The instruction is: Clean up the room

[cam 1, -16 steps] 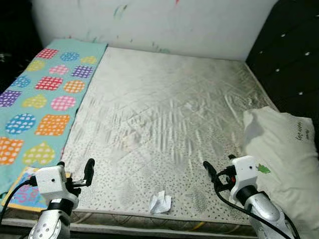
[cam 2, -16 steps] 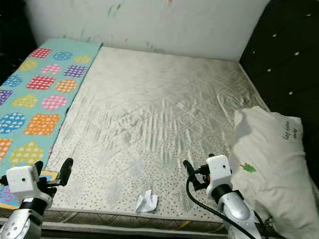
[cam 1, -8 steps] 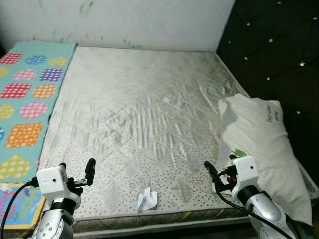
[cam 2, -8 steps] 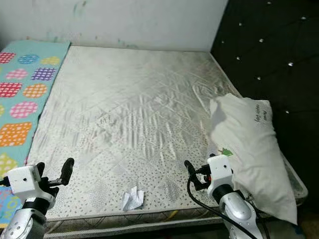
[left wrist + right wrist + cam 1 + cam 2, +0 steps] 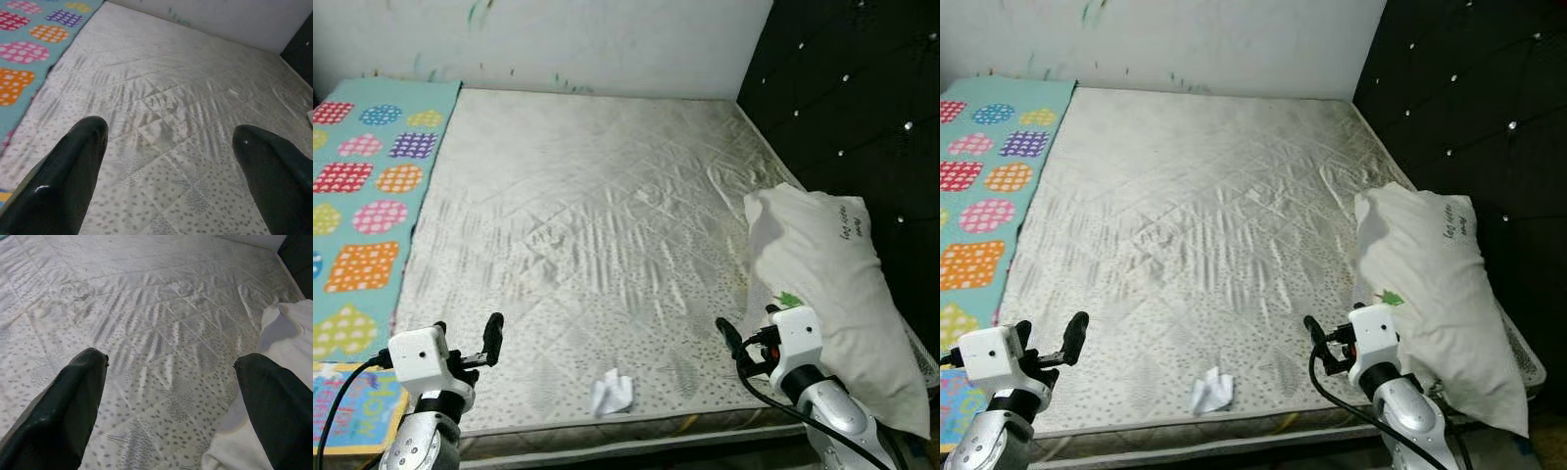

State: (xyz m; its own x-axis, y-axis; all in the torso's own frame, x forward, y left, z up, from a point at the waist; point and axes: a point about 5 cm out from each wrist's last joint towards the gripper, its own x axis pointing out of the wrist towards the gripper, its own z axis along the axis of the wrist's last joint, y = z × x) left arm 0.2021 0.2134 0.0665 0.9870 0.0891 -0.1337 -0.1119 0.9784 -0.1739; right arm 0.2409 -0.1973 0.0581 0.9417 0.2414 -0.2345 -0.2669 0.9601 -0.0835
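Note:
A crumpled white scrap of paper (image 5: 613, 393) lies on the bare quilted mattress (image 5: 587, 196), close to its near edge, between my two arms. A white pillow (image 5: 827, 284) rests along the mattress's right side, by the near corner. My left gripper (image 5: 467, 328) hovers open over the near left part of the mattress, with nothing between its fingers (image 5: 85, 142). My right gripper (image 5: 747, 321) is open too, just left of the pillow's near end (image 5: 288, 333), and holds nothing.
A teal play mat (image 5: 362, 196) with coloured dotted shapes lies along the mattress's left side. A black tufted headboard (image 5: 852, 88) stands on the right. A white wall (image 5: 607, 39) with paint marks closes the far side.
The camera has turned to the right, so the mat slid left and more of the headboard and pillow shows. Both grippers keep their open pose. The paper scrap lies where it was.

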